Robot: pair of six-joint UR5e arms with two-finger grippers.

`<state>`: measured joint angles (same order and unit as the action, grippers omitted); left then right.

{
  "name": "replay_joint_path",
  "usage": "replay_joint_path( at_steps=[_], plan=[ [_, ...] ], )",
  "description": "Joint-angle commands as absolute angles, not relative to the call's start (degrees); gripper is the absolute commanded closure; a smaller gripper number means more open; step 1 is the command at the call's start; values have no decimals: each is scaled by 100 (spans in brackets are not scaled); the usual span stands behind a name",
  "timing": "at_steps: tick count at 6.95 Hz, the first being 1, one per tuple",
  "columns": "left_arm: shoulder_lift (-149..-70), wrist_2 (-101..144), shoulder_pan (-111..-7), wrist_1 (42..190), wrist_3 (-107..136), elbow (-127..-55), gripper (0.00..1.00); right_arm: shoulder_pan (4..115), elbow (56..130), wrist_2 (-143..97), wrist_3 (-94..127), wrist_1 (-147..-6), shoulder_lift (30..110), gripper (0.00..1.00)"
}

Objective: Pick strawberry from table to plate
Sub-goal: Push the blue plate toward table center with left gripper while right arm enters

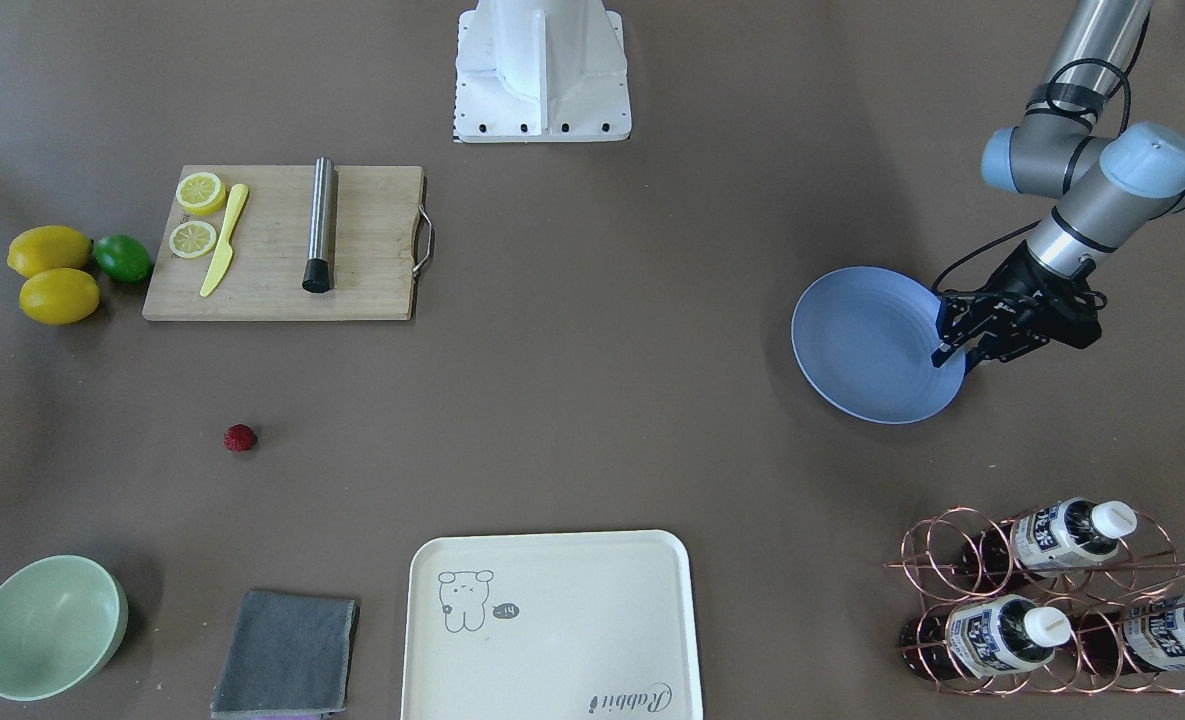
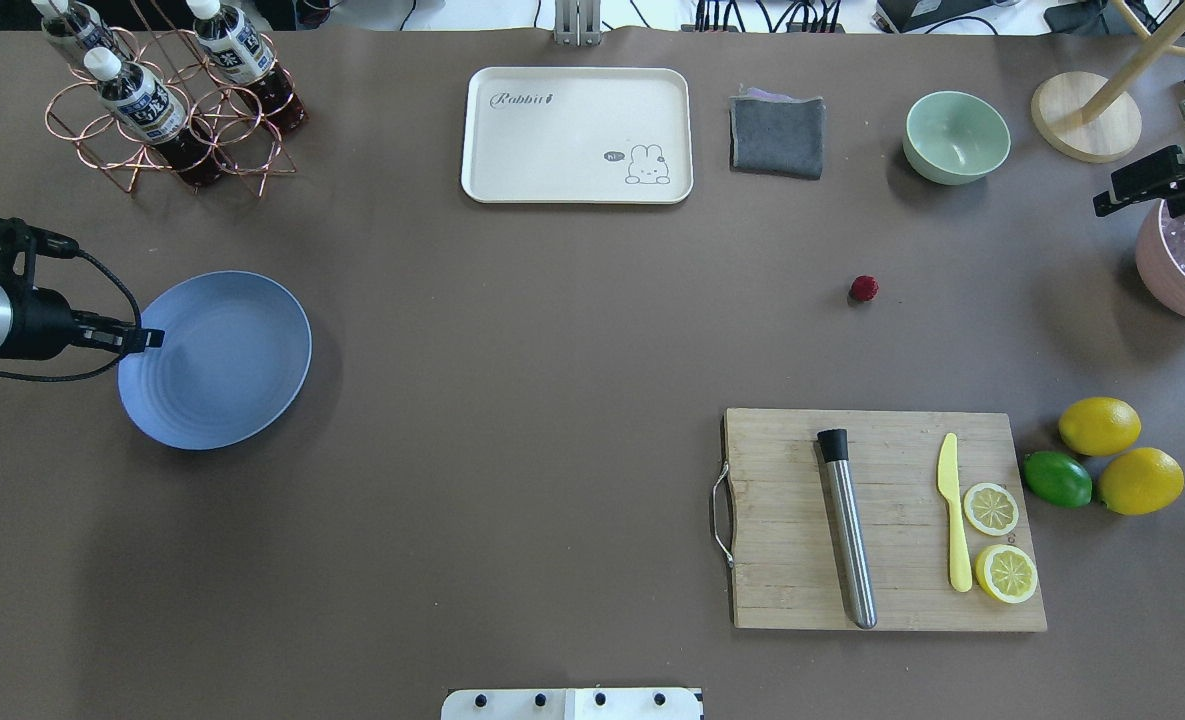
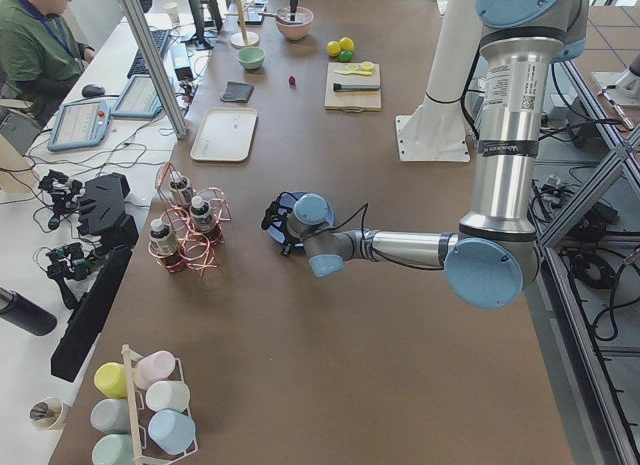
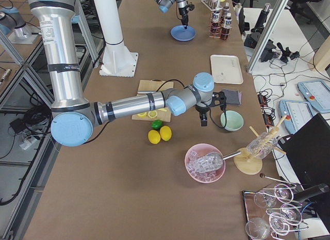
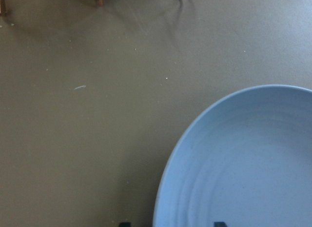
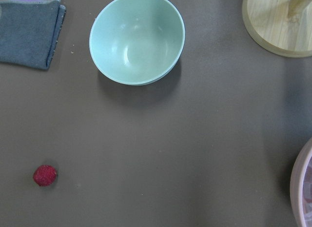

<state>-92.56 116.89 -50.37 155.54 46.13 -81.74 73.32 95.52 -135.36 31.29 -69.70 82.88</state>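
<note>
In the front-facing view, the small dark-red bumpy strawberry (image 1: 240, 437) is seen on the brown-grey worktop (image 1: 592, 420) toward the end on the robot's right. It lies well apart from the round light-blue plate (image 1: 857, 340) near the opposite end. The left gripper (image 1: 954, 362) is held over the plate's rim.

In the overhead view, the right gripper (image 2: 1107, 205) is seen by the right end; whether it is spread cannot be told.

In the left wrist view, the fingertips (image 5: 220, 224) are shown apart, the plate's rim between them.
</note>
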Motion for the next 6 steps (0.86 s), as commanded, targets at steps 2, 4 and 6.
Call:
replay_joint_path(
  at_steps=[2, 4, 6],
  plan=[
    [-9333, 12064, -5019, 15487, 4614, -8314, 100, 7339, 9589, -13544, 3164, -6970, 8288, 0],
    [-9761, 13197, -5446, 15103, 5121, -8516, 100, 7330, 9572, -13518, 3749, -6961, 8026, 0],
    [-10596, 13237, -5502, 13692, 5316, -9014, 100, 7050, 9397, -13422, 3981, -6979, 7675, 0]
  ],
)
